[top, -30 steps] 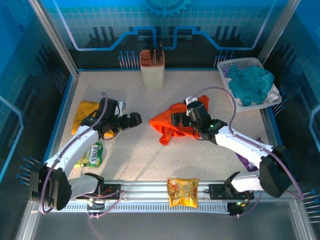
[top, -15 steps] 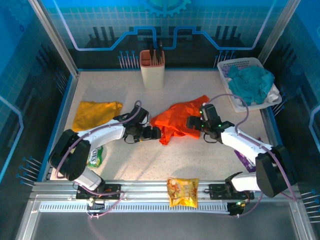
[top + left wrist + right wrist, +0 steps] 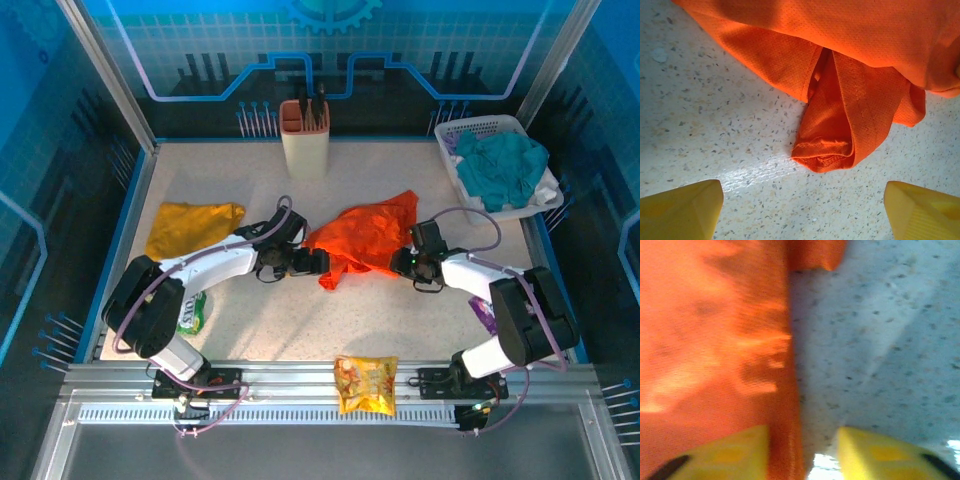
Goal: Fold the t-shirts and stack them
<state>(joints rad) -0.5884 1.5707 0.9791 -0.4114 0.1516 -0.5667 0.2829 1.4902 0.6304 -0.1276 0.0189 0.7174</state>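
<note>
The bright orange t-shirt lies crumpled mid-table. The mustard yellow t-shirt lies folded flat at the left, apart from both arms. My left gripper is low at the orange shirt's left side. In the left wrist view it is open, its yellow fingertips wide apart over bare table, a rolled sleeve end just ahead. My right gripper is at the shirt's right side. In the right wrist view it is closing, and the orange shirt's edge lies between its fingers.
A beige utensil holder stands at the back centre. A white basket with a teal-green cloth sits back right. A shiny snack packet lies on the front rail, a green packet front left, a purple packet right.
My left arm swung from beside the yellow shirt over to the orange shirt's left side. My right gripper slid rightward off the shirt's top to its right edge.
</note>
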